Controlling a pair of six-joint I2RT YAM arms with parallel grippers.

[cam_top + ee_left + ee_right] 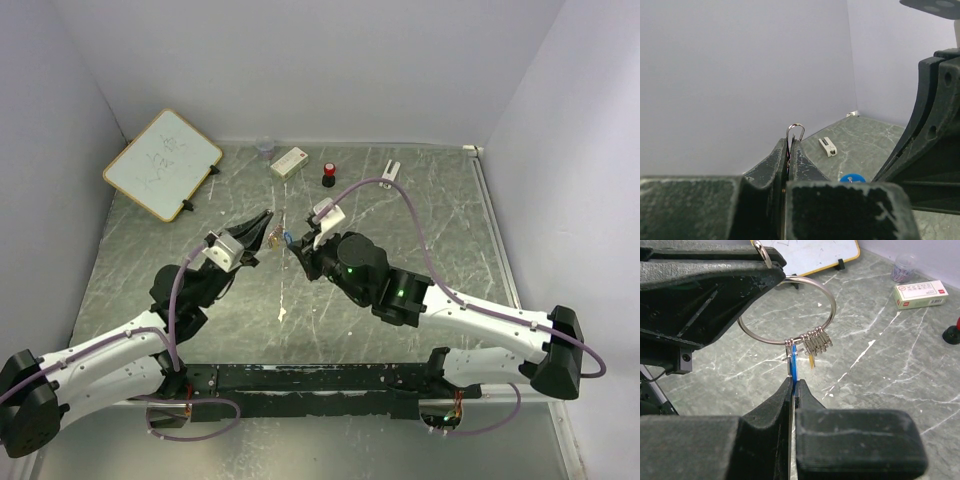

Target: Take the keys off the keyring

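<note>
Working inside pale lilac walls, over a grey-green marbled tabletop (pixel 420 230) veined with white. Holding the thin silvery wire keyring (pixel 828 300) up off that surface near its middle, clear of the stone. Pinching it at the top with the left gripper (pixel 790 149), jaws pressed together on the wire, a short loop poking out past the tips. Carrying a tight bunch of plain silvery metal keys (pixel 817 341) at the ring's lowest point, with the orange-yellow-headed key (pixel 812 360) dangling just under them. Clamping the flat blue-headed key (pixel 794 362) edge-on in the right gripper (pixel 792 386), jaws shut on it, its top end meeting the ring beside the bunch.

Judging from that: working the first key off, with none showing as freed yet. Probably needing next a steady hold on the left while sliding the blue key along the wire to the split in the coil, then threading it round and out. Not seeing where that split is lying. Risking a slip of the thin key or a twist of the ring in the left pinch.

Further out, towards the back wall:
- Seeing a small clear plastic cup (pixel 903 266) with something bluish-purple in the bottom, too small to name.
- Noting a white rectangular carton with red lettering (pixel 920 294), closed, hiding any contents.
- Passing a red-capped black bottle (pixel 329 176), capped and giving nothing away.
- Finding a yellow-framed whiteboard (pixel 162 163) leaning at the far left.
- Ending on a small white clip-like piece (pixel 828 146) lying alone.
</note>
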